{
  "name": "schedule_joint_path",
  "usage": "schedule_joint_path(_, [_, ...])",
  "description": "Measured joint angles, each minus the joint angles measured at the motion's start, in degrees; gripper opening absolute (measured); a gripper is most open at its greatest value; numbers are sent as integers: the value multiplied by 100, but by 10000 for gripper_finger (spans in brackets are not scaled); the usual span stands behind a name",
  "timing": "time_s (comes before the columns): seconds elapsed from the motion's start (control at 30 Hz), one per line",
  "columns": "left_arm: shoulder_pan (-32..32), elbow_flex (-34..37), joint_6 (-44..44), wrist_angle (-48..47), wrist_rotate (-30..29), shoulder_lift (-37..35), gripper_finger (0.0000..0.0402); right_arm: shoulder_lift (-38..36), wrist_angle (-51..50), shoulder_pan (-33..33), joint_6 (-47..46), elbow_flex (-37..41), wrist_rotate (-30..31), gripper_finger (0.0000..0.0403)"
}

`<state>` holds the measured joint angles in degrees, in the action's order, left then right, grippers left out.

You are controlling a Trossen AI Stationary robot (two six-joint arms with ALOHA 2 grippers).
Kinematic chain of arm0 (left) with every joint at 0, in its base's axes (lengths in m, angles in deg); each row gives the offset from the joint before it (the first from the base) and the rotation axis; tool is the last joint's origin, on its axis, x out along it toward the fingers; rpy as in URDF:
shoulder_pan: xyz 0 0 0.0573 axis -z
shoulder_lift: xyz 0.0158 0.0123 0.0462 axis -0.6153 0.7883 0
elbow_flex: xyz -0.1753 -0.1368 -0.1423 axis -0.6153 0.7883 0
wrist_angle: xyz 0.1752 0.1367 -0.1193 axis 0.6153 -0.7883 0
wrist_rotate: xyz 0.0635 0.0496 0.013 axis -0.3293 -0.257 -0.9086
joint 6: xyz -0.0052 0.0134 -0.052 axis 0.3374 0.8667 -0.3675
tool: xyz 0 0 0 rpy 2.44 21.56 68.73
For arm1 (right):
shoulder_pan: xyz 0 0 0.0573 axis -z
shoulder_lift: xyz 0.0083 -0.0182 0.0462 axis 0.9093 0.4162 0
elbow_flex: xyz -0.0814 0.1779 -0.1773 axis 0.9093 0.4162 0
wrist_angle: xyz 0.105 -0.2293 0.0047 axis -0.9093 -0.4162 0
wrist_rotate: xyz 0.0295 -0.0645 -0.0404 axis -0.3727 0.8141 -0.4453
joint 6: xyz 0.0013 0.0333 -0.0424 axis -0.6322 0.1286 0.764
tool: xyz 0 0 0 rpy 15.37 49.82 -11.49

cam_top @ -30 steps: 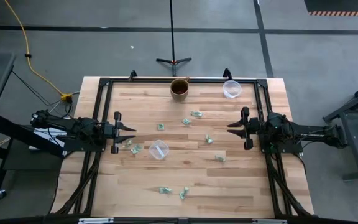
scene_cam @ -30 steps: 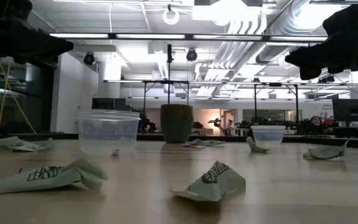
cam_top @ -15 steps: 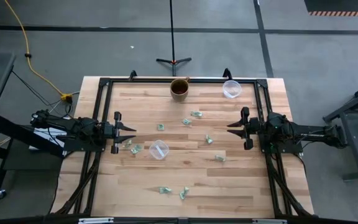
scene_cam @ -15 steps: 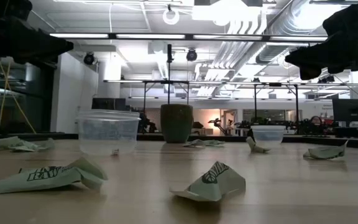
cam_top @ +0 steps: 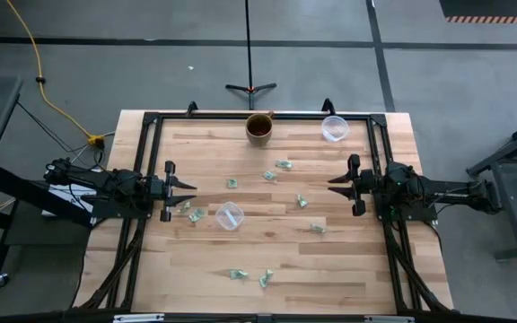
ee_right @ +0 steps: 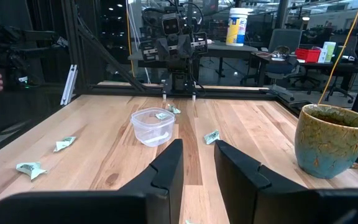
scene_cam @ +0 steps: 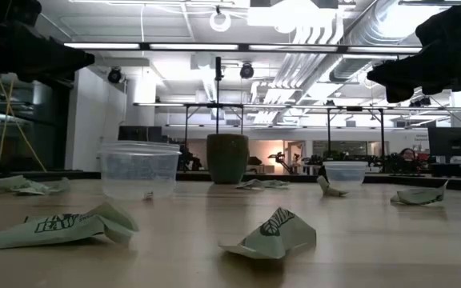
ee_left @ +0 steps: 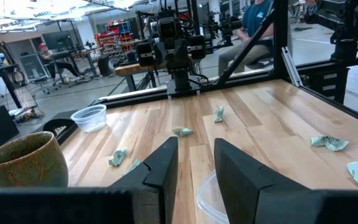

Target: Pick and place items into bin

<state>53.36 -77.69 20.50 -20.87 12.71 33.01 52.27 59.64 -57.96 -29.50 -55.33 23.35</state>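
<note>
Across the wooden table (cam_top: 267,251), scattered items (cam_top: 192,214)

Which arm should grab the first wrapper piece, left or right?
Probably left. The left pincer hovers open right beside two wrapper pieces, with the clear cup just past them. The right pincer, also open, has its nearest piece farther off.

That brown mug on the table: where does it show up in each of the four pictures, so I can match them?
High view: the brown mug stands at the table's far edge, near the middle.
Low view: the mug stands in the centre background, right of the nearer clear cup.
Left wrist view: the mug is close by, at lower left.
Right wrist view: the mug is close by, at the right.
Shared landmark: that clear cup mid-table.
</note>
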Motion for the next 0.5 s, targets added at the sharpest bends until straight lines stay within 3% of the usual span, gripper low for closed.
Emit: schedule_joint_path(0.5, [0,0,-158,3,5,0,140,2,12,2,0,-1,11,83])
